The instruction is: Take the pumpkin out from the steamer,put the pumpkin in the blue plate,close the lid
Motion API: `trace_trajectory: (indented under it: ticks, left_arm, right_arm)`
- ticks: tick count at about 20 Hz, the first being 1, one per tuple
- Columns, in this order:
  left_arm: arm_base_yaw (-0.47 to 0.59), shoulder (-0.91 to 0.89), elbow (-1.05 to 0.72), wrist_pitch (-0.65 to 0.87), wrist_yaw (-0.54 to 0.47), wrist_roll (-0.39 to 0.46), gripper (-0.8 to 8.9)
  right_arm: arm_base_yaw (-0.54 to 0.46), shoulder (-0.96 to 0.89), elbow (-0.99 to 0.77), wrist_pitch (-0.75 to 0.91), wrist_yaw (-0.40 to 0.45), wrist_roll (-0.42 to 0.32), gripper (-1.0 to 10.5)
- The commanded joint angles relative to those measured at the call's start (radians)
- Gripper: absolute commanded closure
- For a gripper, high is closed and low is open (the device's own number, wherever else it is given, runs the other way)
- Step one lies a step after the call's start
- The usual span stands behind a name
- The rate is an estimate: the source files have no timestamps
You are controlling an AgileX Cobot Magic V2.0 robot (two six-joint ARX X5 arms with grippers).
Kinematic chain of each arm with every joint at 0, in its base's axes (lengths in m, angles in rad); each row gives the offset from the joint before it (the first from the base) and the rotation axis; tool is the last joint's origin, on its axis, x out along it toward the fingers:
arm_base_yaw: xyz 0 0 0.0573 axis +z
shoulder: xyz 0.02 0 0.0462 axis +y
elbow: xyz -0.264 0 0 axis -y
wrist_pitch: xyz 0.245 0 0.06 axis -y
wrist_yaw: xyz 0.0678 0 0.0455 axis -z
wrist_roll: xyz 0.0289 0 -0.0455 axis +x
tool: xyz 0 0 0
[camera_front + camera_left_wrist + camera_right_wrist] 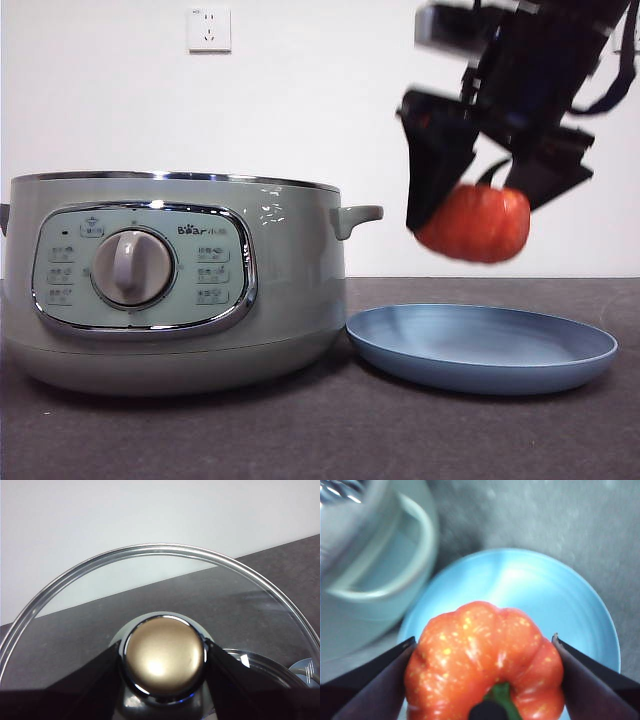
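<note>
I see my right gripper (478, 205) pinching the ribbed, orange-red pumpkin (475, 222) in the air above the blue plate (480, 347) beside the lidless steamer (170, 280), while my left gripper (164, 661) clamps the lid's (150, 580) knob.

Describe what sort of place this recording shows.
Probably an indoor tabletop test setup imitating a kitchen: a Bear steamer and blue plate on a dark table, against a bare white wall with one socket.

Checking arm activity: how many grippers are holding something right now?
2. The right gripper holds the pumpkin above the blue plate; the left gripper clamps the lid by its knob.
</note>
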State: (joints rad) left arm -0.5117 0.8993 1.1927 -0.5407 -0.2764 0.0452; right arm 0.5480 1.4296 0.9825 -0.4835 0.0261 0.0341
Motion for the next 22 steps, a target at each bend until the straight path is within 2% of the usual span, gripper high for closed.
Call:
trace_trajectory:
  ticks: [1,4,6,8,11,12,15,20,22]
  left_arm:
    - [0.000,-0.010,0.022,0.054,-0.003,0.011,8.22]
    - [0.000,-0.010,0.022,0.053,-0.003,0.011,8.22]
    - [0.000,-0.010,0.022,0.053,-0.003,0.011,8.22]
    - [0.000,-0.008,0.022,0.053,-0.003,0.011,8.22]
    - [0.000,0.000,0.022,0.047,0.005,0.011,8.22]
    - [0.000,0.003,0.022,0.046,0.023,0.010,8.22]
    - [0.000,0.018,0.022,0.043,0.032,0.007,8.22]
    - [0.001,0.070,0.022,0.021,0.184,-0.026,8.22]
    - [0.000,0.100,0.022,0.005,0.216,-0.026,8.22]
  right_arm:
    - [-0.013,0.073,-0.013,0.025,0.005,0.009,9.6]
    - [-0.037,0.166,-0.013,0.050,0.003,0.009,9.6]
    - [-0.045,0.209,-0.013,0.056,-0.007,0.009,9.0]
    - [-0.056,0.226,-0.013,0.054,-0.027,0.009,7.3]
    - [-0.061,0.227,-0.012,0.057,-0.022,0.016,3.9]
    - [-0.065,0.227,-0.012,0.053,-0.023,0.021,3.4]
    - [-0.070,0.222,-0.012,0.045,-0.024,0.021,3.4]
    - [-0.069,0.134,-0.011,0.003,-0.027,0.022,3.5]
    - [-0.070,0.070,-0.011,-0.019,-0.026,0.026,3.5]
